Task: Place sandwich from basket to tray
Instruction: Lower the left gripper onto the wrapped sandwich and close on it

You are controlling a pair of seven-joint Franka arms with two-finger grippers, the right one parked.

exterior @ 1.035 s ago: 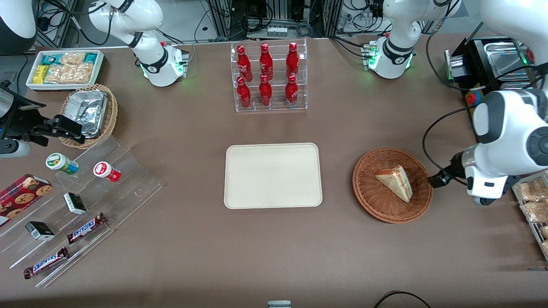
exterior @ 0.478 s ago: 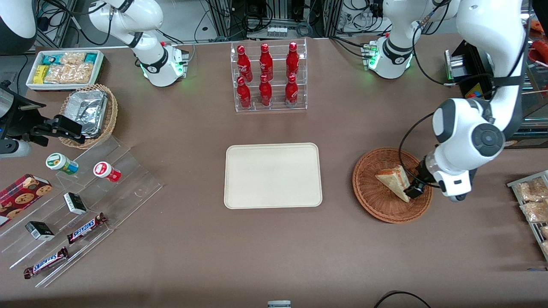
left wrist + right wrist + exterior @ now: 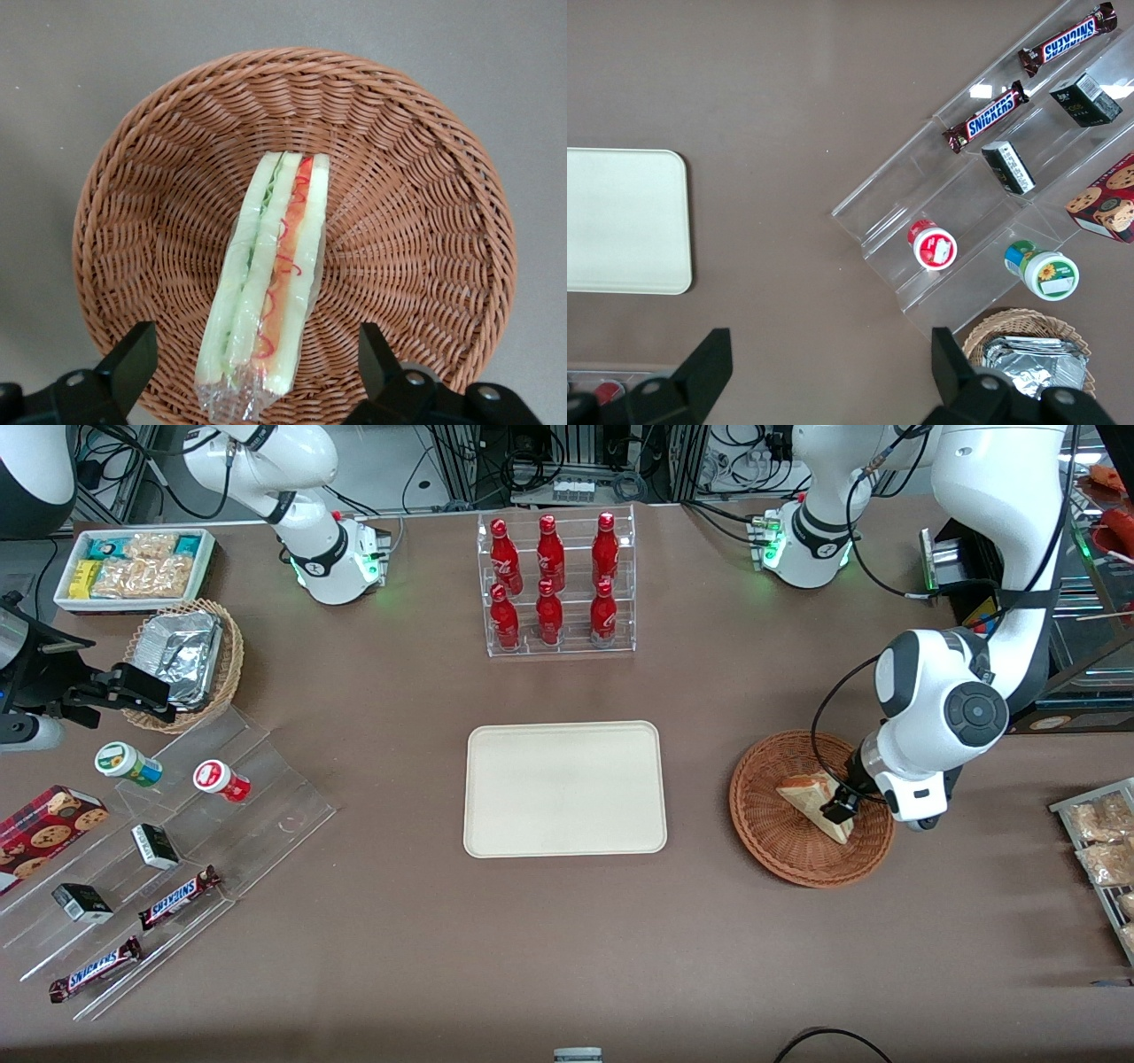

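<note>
The sandwich, a wrapped white-bread wedge with red and green filling, lies in the round reddish-brown basket toward the working arm's end of the table. My gripper hangs low over the sandwich's end nearest that end of the table. In the left wrist view the gripper is open, its black fingers standing apart on either side of the sandwich without touching it, the basket beneath. The cream tray sits bare at the table's middle, also seen in the right wrist view as tray.
A clear rack of red bottles stands farther from the camera than the tray. Toward the parked arm's end are a stepped acrylic stand with snacks, a tan basket with foil and a white bin. Snack packets lie beside the basket.
The left arm has swung in from the working arm's end of the table, and the open gripper now sits over the sandwich. The sandwich has not moved.
</note>
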